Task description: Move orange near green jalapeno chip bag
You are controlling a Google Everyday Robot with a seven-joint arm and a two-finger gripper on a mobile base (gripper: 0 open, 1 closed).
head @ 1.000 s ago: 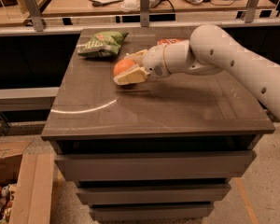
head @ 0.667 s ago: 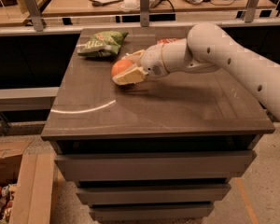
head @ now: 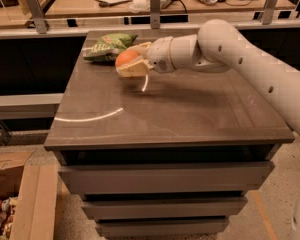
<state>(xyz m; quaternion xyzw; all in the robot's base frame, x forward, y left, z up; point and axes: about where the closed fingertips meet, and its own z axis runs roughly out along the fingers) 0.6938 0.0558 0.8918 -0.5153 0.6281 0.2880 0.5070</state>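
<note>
The gripper point(head: 129, 60) is just to the right of the green jalapeno chip bag point(head: 108, 45) and a little nearer the camera. Its pale fingers point(head: 133, 71) are spread about as wide as the orange point(head: 126, 58) and closed on it, one finger on the fruit's far side and one on its near side. The orange sits just beside the bag's right end, and I cannot tell whether the two touch. A shadow on the surface point(head: 190, 109) under the fruit suggests it is held clear of the top.

The white arm point(head: 250, 59) reaches in from the right of the bag, lying nearly level, with the fingers pointing left toward it.

The bag lies flat at the far left of the surface, its long axis running left to right with the right end tipped slightly away. The orange is round and shows no axis.

Far below and left of the bag, a cardboard box point(head: 32, 204) on the floor holds jumbled items too dim to name.
</note>
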